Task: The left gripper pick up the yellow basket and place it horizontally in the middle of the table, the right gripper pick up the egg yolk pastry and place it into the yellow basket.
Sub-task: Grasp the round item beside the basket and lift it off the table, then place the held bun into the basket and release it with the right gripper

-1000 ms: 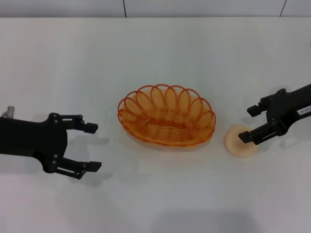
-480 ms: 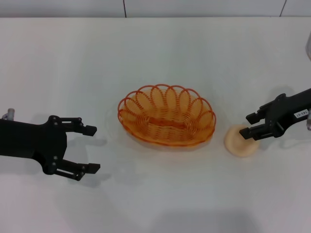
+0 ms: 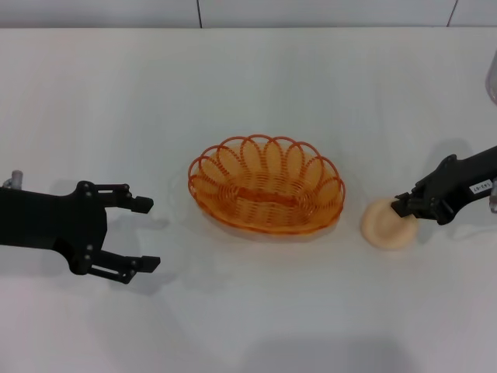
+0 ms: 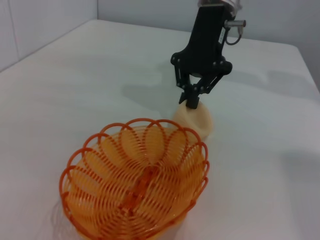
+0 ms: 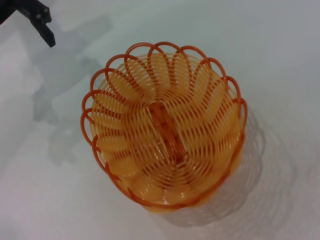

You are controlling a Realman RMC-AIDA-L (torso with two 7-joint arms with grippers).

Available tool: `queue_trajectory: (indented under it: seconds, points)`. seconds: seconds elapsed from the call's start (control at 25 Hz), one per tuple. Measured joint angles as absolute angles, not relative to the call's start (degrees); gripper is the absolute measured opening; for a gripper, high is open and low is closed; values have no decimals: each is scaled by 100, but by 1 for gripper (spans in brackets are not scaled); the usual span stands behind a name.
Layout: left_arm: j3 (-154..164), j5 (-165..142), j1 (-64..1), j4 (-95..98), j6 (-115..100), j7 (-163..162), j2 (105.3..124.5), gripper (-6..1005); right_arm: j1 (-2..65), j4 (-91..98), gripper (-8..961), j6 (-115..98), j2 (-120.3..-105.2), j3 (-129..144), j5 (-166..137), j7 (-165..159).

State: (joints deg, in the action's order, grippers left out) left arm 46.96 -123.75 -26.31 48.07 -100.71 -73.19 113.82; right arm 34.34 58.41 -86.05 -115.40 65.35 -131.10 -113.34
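Cream egg yolk pastry (image 3: 387, 224) under right pincer (image 3: 404, 207)

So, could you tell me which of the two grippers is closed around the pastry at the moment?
The right gripper, on the labelled arm, pinches the pastry beside the basket. The left gripper sits open, apart from the basket's other side.

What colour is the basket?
Orange-yellow woven wire, the yellow basket shows best in the right wrist view.
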Motion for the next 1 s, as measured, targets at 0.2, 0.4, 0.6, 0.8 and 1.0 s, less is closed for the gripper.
queue_trajectory:
  seconds: [0.2,0.4,0.6,0.8,1.0]
  points:
    - [4693,-12376,-2629,4807,-10055,-7314,11395,894,3435,5793,16,-8604,-11540,6551,-13110,-11336]
    - [4693,-12375,-2628,4807,-10054,-7291,11406,895,3437,5796,8,-8638,-11539,6551,-13105,-11306]
    - [4693,-12375,-2588,4807,-10054,-7286,11408,894,3436,6019,8,-8820,-11513,6440,-13056,-11315]
    - [4693,-12375,-2573,4807,-10054,-7271,11408,895,3474,6484,8,-9269,-11445,6040,-13055,-11314]
    - [4693,-12375,-2559,4807,-10055,-7260,11415,894,3670,6775,9,-9553,-11387,5577,-13015,-11324]
